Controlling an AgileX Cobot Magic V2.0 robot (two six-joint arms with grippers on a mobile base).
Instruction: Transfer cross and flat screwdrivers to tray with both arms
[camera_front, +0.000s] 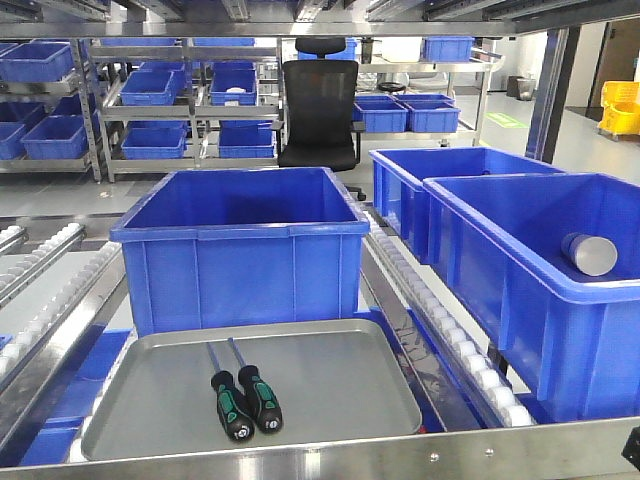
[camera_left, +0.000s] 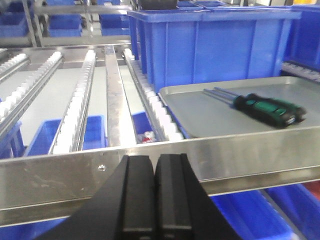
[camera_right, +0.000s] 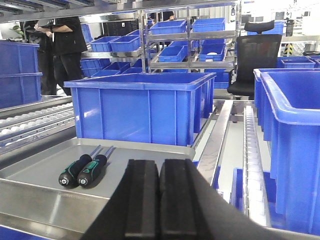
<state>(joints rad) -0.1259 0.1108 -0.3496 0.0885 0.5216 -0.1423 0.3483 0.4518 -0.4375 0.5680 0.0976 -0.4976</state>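
Now I see the two screwdrivers (camera_front: 246, 400) lying side by side, touching, in the lower middle of the grey tray (camera_front: 380, 400). From my left pincer (camera_left: 154, 197), clenched on nothing, they sit at the upper right. From my right pincer (camera_right: 159, 200), also clenched and empty, they lie to the left, apart from it.

Steel shelving (camera_front: 150, 100) with blue bins (camera_front: 235, 85), black office chair (camera_front: 320, 100) behind.

Beyond the closed jaws, screwdriver tips (camera_right: 107, 148) too small to tell cross from flat; tray (camera_left: 310, 82) cut off at frame edge.
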